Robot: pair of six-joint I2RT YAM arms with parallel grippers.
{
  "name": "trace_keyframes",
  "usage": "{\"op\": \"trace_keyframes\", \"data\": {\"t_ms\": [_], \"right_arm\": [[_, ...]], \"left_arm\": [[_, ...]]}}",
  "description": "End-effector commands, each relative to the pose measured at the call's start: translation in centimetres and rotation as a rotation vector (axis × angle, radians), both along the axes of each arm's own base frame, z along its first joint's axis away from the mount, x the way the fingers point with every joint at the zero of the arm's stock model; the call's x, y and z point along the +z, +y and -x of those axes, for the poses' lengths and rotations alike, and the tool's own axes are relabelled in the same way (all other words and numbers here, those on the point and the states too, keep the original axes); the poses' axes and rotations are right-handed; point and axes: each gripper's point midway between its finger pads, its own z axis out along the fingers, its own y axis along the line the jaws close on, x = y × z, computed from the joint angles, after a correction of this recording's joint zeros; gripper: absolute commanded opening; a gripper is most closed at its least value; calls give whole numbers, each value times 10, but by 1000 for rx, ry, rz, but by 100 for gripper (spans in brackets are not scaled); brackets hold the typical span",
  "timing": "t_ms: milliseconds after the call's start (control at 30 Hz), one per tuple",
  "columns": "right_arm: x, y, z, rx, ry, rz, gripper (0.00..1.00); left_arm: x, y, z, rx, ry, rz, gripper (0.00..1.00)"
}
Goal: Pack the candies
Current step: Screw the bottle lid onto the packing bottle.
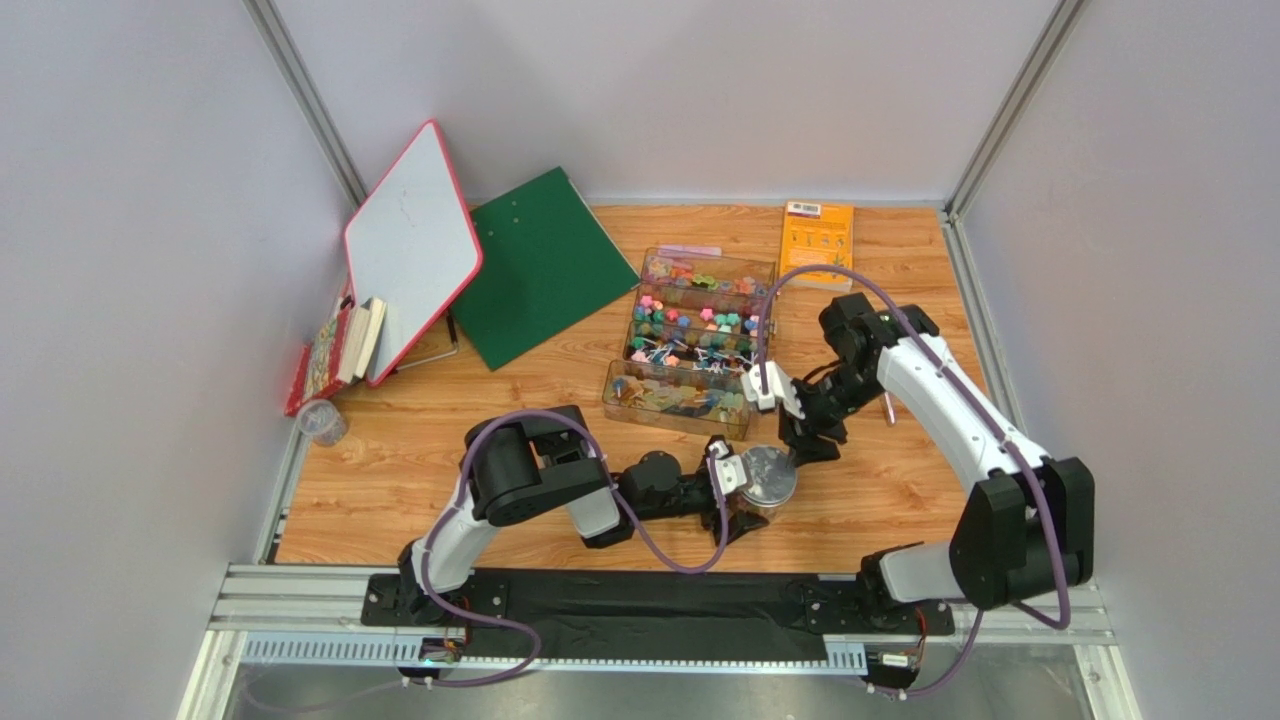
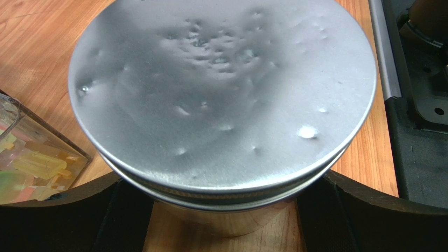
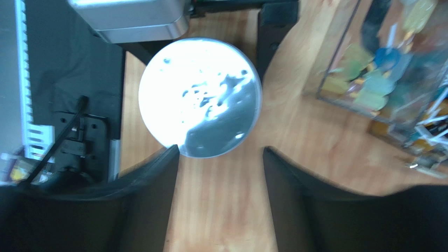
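Candies (image 1: 694, 320) sit in the clear divided box (image 1: 609, 393), just beyond the silver tin (image 2: 221, 94), whose lid is on. Your left gripper (image 1: 748, 483) clasps that tin from both sides, seemingly to steady it. Your right gripper (image 3: 221, 157) hovers empty, jaws apart, lined up on the lid, probably to remove it.

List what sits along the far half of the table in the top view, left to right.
Red-framed whiteboard → green clipboard → clear box holding the candies → orange booklet.
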Motion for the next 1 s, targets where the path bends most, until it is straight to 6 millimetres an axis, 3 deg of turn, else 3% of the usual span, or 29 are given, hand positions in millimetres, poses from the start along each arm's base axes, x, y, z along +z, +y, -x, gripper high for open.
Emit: {"op": "trace_keyframes", "data": {"t_ms": [0,33,133,233,567,800,967], "right_arm": [[18,17,-13,-29,54,-69,42],[22,20,-19,-46,55,-78,38],[22,26,-31,-63,72,-87,13],[15,29,-37,-69,84,-66,6],[-11,36,-35,-70,87,5,0],[-24,21,-23,-81,104,78,0],[-33,4,0,-73,129,143,0]], "left_arm": [[-81,37,12,8,108,-265,0],[-81,37,12,7,108,-265,0],[-82,37,12,8,108,-267,0],[-81,38,10,8,87,-271,0],[-79,38,7,25,84,-265,0],[-77,39,3,50,85,-258,0],[-78,42,-2,69,85,-260,0]]}}
